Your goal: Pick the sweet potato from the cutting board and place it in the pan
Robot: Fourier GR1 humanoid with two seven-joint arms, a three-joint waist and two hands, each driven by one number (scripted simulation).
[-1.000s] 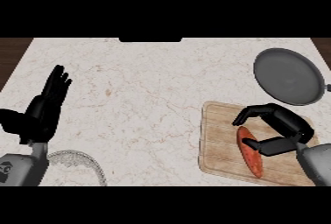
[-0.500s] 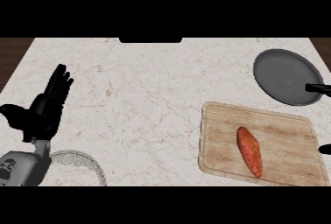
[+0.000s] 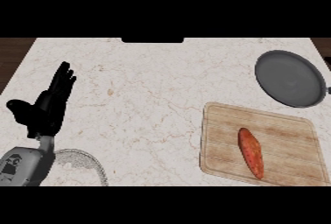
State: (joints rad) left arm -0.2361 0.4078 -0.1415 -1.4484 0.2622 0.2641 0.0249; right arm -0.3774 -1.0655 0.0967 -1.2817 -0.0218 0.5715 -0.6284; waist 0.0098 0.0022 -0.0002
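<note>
Well rt of fingers (image 3: 62,82): sweet potato (image 3: 251,152)

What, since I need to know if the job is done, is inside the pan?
The pan shows only its own grey bottom; nothing lies in it and nothing covers it. The sweet potato lies on the cutting board, not in the pan.

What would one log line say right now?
sweet potato: on cutting board | pan: empty | left hand: open, resting | right hand: out of view
</note>
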